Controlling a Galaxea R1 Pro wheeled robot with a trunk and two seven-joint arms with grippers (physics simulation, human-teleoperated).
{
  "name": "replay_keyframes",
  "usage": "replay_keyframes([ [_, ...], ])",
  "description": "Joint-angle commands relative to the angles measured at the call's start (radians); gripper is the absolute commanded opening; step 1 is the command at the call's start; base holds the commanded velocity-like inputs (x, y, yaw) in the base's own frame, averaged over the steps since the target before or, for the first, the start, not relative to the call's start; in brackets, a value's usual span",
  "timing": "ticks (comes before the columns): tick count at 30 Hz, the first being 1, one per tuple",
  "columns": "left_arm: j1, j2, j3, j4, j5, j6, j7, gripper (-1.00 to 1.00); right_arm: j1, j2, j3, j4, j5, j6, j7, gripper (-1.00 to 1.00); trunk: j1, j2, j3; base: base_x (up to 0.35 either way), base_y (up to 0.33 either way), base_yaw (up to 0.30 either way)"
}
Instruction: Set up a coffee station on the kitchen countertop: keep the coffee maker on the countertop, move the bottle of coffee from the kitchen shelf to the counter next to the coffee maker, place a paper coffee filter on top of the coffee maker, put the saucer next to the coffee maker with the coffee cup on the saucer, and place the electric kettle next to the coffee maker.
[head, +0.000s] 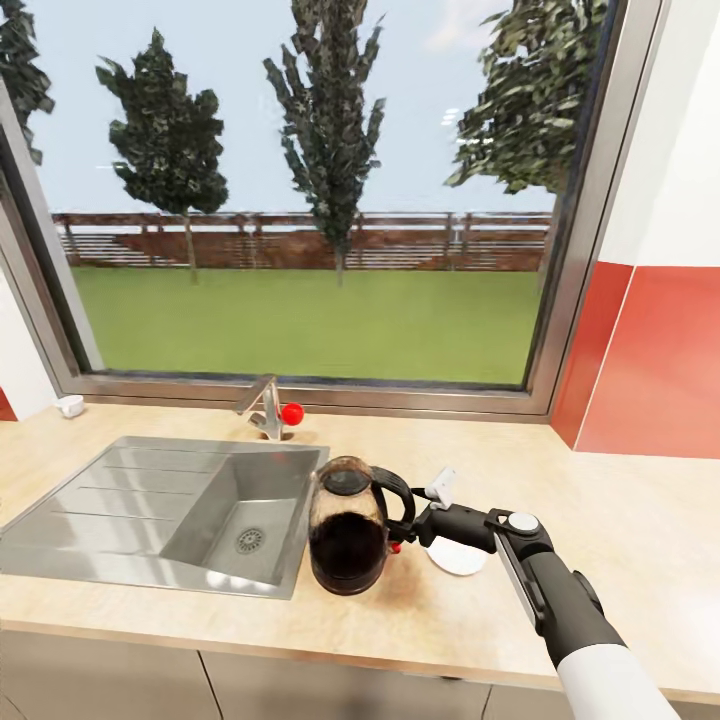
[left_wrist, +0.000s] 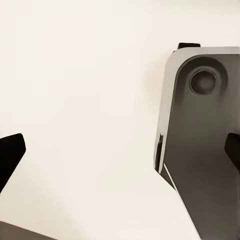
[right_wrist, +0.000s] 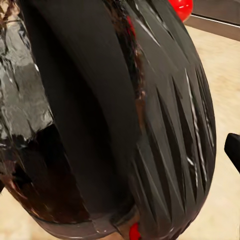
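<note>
The electric kettle (head: 349, 538) stands upright on the light-wood kitchen countertop (head: 620, 520), just right of the sink. It is dark and translucent, with a black lid and a small red switch low on its handle side. My right gripper (head: 404, 527) sits at its looped black handle, and my right arm reaches in from the lower right. Up close, the ribbed handle (right_wrist: 170, 125) lies between the wide-set fingers of the right gripper (right_wrist: 120, 150), which is open. A white saucer (head: 462, 561) lies flat on the counter, partly under my right wrist. My left gripper (left_wrist: 120, 150) is open over a cream surface.
An inset steel sink (head: 120, 500) with a drainboard takes up the counter's left part. Behind it is a faucet (head: 262, 405) with a red knob. A large window and its sill run along the back, and a red and white wall (head: 650, 350) closes the right side.
</note>
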Motion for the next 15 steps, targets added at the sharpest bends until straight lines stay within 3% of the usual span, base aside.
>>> replay_keyframes([
  [1,0.000,0.000,0.006,0.001,-0.002,-0.004,0.001,1.00,0.000,0.000,0.001,-0.001,0.003,0.006,0.003,1.00,0.000,-0.001,0.000,0.000,0.023,0.000],
  [15,-0.001,0.001,0.006,0.001,-0.002,-0.003,0.001,1.00,0.000,0.000,0.001,-0.003,0.003,0.006,0.004,1.00,0.000,-0.001,0.000,0.000,0.013,0.000],
])
